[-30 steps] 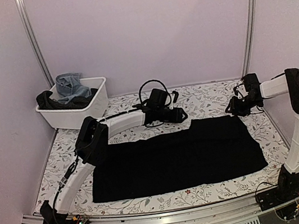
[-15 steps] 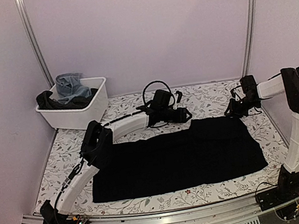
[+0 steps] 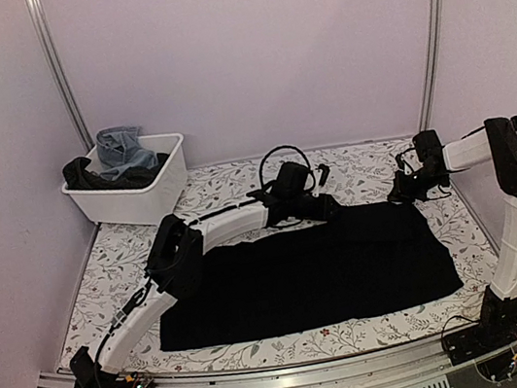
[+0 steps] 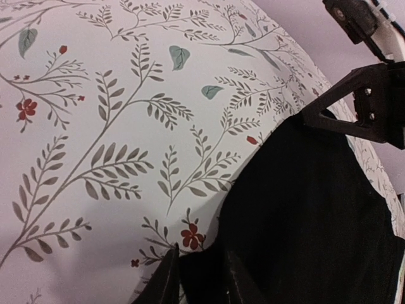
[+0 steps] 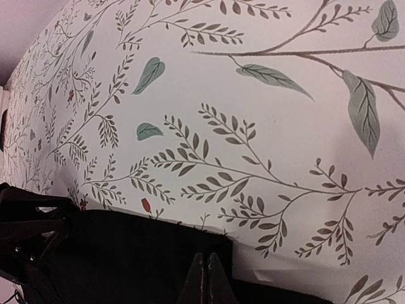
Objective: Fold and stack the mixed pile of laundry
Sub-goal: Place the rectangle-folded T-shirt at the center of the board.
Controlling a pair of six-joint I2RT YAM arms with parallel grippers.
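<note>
White bin (image 3: 132,202) holds denim jeans (image 3: 123,148) (atop dark clothes (image 3: 84,174)).

White arms (image 3: 233,220), black joints (image 3: 174,252), looped cable (image 3: 284,154)

The left arm (image 3: 131,318) rises from its base at the near left corner, bends at a raised elbow and stretches its forearm far across toward the middle of the table's back half. Its wrist tips down, so the left pincer (image 3: 325,207) sits low. In the wrist view its fingers (image 4: 166,278) stand partly apart with the black cloth (image 4: 304,209) between them; whether they actually pinch it is hard to tell. The right arm (image 3: 514,242) stands nearly upright from its base, folds at a high elbow and points its forearm leftward. The right pincer (image 3: 405,188) angles down, its fingers (image 5: 199,278) pressed together with no gap.
</note>
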